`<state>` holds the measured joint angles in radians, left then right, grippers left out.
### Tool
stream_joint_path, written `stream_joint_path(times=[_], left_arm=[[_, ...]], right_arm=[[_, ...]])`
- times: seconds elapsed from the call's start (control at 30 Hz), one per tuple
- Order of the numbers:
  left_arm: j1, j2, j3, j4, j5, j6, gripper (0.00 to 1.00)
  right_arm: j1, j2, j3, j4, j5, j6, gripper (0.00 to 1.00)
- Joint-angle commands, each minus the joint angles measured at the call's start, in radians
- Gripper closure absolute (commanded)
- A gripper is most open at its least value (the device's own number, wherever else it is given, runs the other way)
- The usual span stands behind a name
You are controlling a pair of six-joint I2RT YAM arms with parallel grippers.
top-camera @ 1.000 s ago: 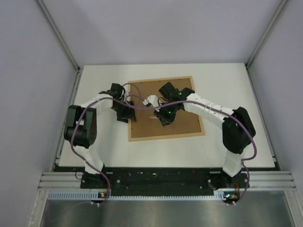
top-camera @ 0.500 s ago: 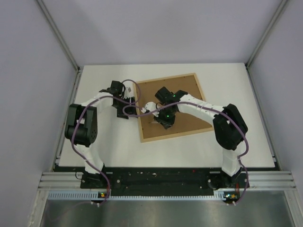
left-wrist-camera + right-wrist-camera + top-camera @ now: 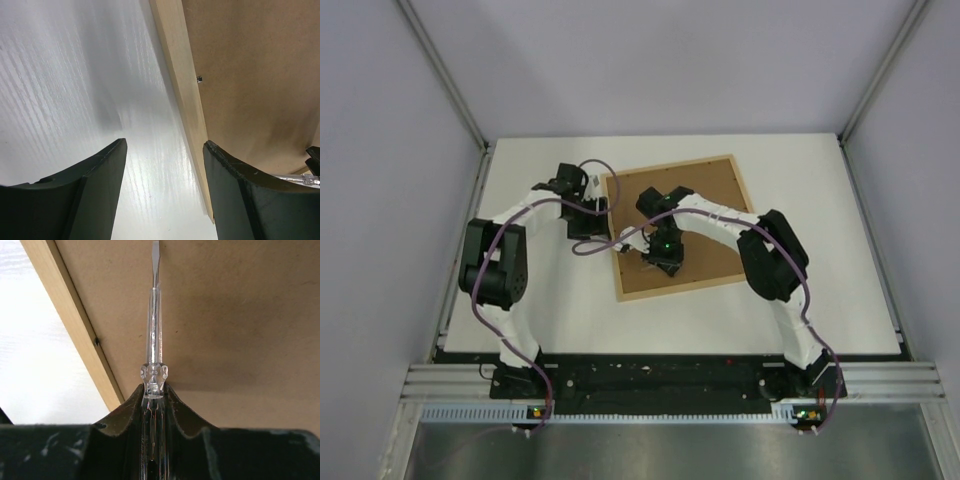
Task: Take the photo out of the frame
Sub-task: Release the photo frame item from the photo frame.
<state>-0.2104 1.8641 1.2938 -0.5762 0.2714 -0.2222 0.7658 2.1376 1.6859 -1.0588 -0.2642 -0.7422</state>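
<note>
The frame (image 3: 705, 215) lay face down on the white worktop (image 3: 800, 180), around the middle and a little toward the far side. It was turned at a slant, so its right far corner pointed away from the arms. Its brown fibreboard back faced up inside the light-wood rim, and its front was hidden against the worktop.

The left gripper (image 3: 165, 145) hovered at the frame's left edge with its jaws spread and nothing held. One finger was over bare worktop and the other over the fibreboard, with the wooden rim running between them. A small metal tab (image 3: 199, 78) sat on the board just inside that rim.

The right gripper (image 3: 153, 390) was clenched on a screwdriver (image 3: 155, 330) with a clear handle. It was over the left near part of the board. The flat blade pointed out across the fibreboard, close to the rim; whether its tip touched the board could not be told.
</note>
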Motion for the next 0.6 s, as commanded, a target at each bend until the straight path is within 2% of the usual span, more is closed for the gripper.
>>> stream_joint_path(times=[0.0,0.13,0.37,0.57], left_arm=[[0.000,0.038,0.036,0.015,-0.001,0.015,0.32],[0.000,0.064,0.041,0.019,0.032,0.012,0.32],[-0.001,0.092,0.059,0.029,0.101,-0.003,0.34],[-0.009,0.101,0.061,0.029,0.104,0.000,0.36]], right_arm=[[0.015,0.041,0.081,-0.015,-0.026,-0.055,1.00],[0.026,0.044,0.095,0.006,-0.029,-0.063,1.00],[0.052,-0.042,-0.040,0.166,0.016,-0.082,1.00],[0.069,-0.054,-0.066,0.220,0.006,-0.082,1.00]])
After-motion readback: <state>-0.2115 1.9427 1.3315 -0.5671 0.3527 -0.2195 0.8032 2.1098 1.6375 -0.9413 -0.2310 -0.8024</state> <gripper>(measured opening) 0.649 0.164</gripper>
